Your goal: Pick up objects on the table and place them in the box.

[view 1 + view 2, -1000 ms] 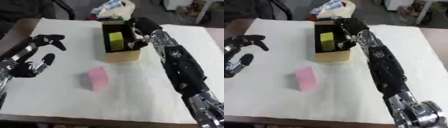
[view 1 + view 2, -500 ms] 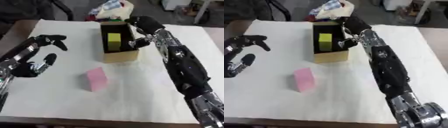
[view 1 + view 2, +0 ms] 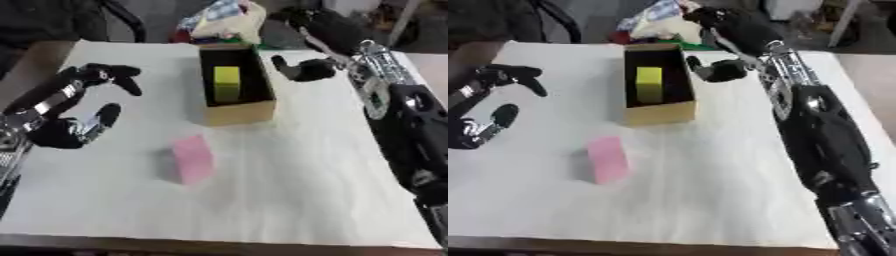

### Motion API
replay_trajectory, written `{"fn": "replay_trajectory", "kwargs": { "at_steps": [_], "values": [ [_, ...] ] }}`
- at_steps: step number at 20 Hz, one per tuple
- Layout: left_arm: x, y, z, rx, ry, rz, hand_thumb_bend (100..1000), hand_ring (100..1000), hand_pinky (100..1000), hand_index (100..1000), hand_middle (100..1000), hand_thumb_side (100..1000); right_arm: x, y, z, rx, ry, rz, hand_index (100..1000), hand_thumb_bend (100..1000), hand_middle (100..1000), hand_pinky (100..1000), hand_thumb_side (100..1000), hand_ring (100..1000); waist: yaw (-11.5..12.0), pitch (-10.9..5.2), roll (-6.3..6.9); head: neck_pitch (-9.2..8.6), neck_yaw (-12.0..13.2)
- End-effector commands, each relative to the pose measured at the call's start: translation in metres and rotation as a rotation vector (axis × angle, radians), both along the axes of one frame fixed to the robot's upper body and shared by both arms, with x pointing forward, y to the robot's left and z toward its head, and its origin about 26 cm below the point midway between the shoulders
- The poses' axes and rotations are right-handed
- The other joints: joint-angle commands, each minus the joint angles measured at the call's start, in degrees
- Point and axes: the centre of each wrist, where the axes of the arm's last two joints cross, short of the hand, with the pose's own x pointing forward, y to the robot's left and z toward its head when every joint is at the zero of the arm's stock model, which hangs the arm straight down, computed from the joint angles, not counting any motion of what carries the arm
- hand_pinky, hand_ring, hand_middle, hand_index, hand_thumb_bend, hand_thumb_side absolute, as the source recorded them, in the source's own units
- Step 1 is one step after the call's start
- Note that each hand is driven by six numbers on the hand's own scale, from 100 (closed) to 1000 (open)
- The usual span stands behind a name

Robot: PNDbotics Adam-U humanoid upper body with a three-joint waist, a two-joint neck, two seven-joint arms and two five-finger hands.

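**How my two eyes sit over the table**

Both views come from my head, looking steeply down on the white table (image 3: 289,200) from its near edge toward the far side. The box (image 3: 234,95) is my landmark: in the left eye it sits just right of centre, in the right eye further left. Both share the box and the table around it.

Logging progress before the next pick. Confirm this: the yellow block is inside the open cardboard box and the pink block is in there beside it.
Wrong on one point. The yellow block is inside the open cardboard box, but the pink block lies on the white table, in front of the box and apart from it. The left eye view shows this.
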Motion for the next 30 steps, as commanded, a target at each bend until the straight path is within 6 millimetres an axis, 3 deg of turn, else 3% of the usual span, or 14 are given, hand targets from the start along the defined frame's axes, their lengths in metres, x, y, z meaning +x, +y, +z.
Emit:
{"fn": "replay_trajectory", "kwargs": {
  "at_steps": [1, 10, 13, 18, 25, 27, 30],
  "values": [
    [0.002, 0.001, 0.016, 0.087, -0.067, -0.015, 100, 732, 771, 946, 687, 729, -0.013, -0.008, 0.028, 0.026, -0.051, 0.049, 974, 163, 868, 826, 482, 830, -0.4, -0.89, 0.34, -0.20, 0.4],
    [0.025, -0.020, 0.028, 0.380, -0.170, -0.130, 100, 766, 802, 957, 747, 666, -0.031, -0.012, 0.034, 0.085, -0.021, 0.094, 972, 130, 866, 816, 495, 828, -2.4, -1.11, 0.86, 0.13, 1.1],
    [0.036, -0.026, 0.025, 0.484, -0.194, -0.159, 100, 773, 811, 962, 757, 678, -0.032, -0.011, 0.033, 0.097, -0.007, 0.102, 971, 120, 865, 815, 501, 827, -2.9, -1.10, 0.98, 0.25, 1.2],
    [0.052, -0.034, 0.019, 0.623, -0.242, -0.195, 100, 776, 817, 957, 760, 601, -0.033, -0.012, 0.031, 0.104, 0.010, 0.107, 970, 105, 862, 813, 509, 826, -3.5, -1.05, 1.24, 0.41, 1.3],
    [0.060, -0.057, 0.010, 0.766, -0.286, -0.248, 100, 780, 823, 953, 763, 619, -0.033, -0.011, 0.027, 0.109, 0.028, 0.111, 969, 100, 862, 809, 521, 825, -4.0, -0.99, 1.83, 0.85, 1.5],
    [0.060, -0.063, 0.007, 0.799, -0.297, -0.258, 141, 783, 827, 954, 766, 628, -0.033, -0.010, 0.026, 0.108, 0.032, 0.113, 969, 100, 862, 808, 524, 825, -4.1, -1.00, 2.01, 0.99, 1.5],
    [0.058, -0.071, 0.007, 0.841, -0.333, -0.266, 287, 798, 843, 962, 777, 641, -0.033, -0.010, 0.025, 0.111, 0.037, 0.112, 969, 100, 862, 808, 531, 825, -4.2, -1.02, 2.19, 1.08, 1.4]
  ]
}}
